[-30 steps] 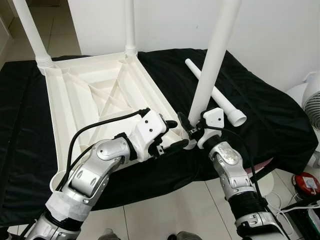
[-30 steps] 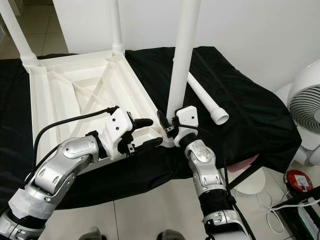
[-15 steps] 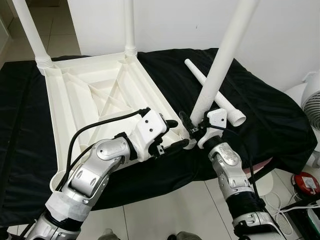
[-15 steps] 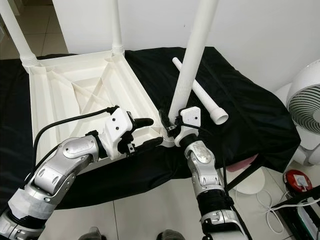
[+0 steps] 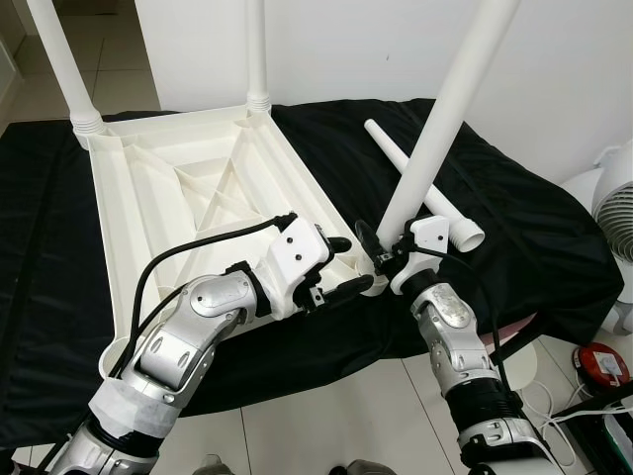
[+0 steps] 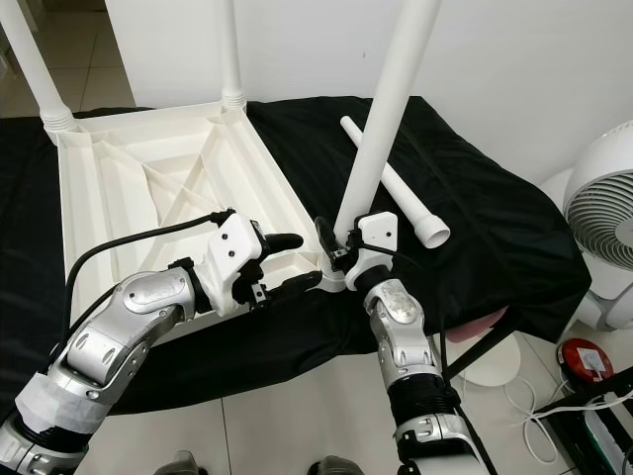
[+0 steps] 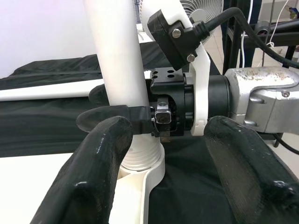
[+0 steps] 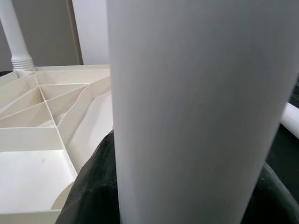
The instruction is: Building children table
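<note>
The white table top (image 5: 129, 228) lies upside down on a black cloth, with two white legs (image 5: 61, 64) (image 5: 257, 49) standing in its far corners. My right gripper (image 5: 382, 249) is shut on a third leg (image 5: 445, 109), whose foot sits at the near right corner socket (image 7: 140, 158); this leg leans to the right. A loose fourth leg (image 5: 455, 220) lies on the cloth behind it. My left gripper (image 5: 343, 267) is open at the table's near right rim, its fingers (image 7: 98, 154) spread beside that corner.
The black cloth (image 5: 534, 237) covers a low surface that ends just before my arms, with tiled floor below. A white fan (image 6: 598, 218) stands at the right. A red object (image 5: 605, 364) and cables lie on the floor at the lower right.
The leg in my right gripper has tipped from nearly upright to leaning right, its foot staying at the corner. The left arm has not moved.
</note>
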Robot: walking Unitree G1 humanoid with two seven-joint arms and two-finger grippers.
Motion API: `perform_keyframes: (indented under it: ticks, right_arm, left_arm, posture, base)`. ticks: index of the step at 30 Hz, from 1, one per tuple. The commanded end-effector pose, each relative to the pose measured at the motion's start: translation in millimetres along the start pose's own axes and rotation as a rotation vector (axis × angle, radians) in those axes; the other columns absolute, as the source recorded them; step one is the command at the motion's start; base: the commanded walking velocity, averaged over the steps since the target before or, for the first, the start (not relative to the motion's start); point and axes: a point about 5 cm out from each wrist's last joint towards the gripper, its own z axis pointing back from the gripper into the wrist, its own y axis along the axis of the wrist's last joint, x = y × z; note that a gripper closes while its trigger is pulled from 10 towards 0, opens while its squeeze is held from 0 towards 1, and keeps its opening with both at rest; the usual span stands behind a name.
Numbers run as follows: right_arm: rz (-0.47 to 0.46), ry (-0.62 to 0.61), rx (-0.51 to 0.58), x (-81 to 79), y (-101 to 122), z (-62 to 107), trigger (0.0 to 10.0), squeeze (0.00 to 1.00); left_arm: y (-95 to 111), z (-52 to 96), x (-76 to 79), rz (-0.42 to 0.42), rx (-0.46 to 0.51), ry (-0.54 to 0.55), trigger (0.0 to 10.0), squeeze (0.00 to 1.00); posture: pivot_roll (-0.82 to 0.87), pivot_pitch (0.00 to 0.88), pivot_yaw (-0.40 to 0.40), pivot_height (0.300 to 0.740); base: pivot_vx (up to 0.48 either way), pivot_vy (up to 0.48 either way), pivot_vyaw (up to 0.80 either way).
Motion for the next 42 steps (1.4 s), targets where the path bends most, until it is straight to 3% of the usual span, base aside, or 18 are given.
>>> perform_keyframes:
  ticks: [1,19,27,33,42]
  right_arm:
    - [-0.038,-0.060,-0.214,1.0,-42.9,18.6,10.0,0.00]
    - [0.023,-0.405,-0.182,4.2,-36.9,8.5,10.0,0.00]
    - [0.003,-0.532,-0.186,16.0,-37.6,11.0,10.0,0.00]
    - [-0.012,-0.717,-0.186,36.0,-36.3,18.2,10.0,0.00]
    - [-0.009,-0.823,-0.191,44.8,-37.1,24.3,10.0,0.00]
  left_arm:
    - [3.9,-1.7,1.2,-0.015,0.008,-0.034,10.0,0.00]
    - [4.5,-5.5,1.5,-0.011,0.020,-0.031,10.0,0.00]
    - [4.9,-5.9,1.5,-0.012,0.024,-0.033,10.0,0.00]
    - [5.5,-6.1,1.9,-0.012,0.025,-0.038,10.0,0.00]
    - [5.6,-5.8,1.7,-0.009,0.024,-0.039,10.0,0.00]
  posture:
    - [0.06,0.011,-0.031,0.740]
    - [0.05,0.000,-0.041,0.740]
    - [0.05,0.000,-0.040,0.740]
    - [0.06,0.000,-0.035,0.740]
    - [0.06,0.000,-0.032,0.740]
  base:
    - [0.000,0.000,0.00]
    - [0.000,0.000,0.00]
    - [0.000,0.000,0.00]
    - [0.000,0.000,0.00]
    - [0.000,0.000,0.00]
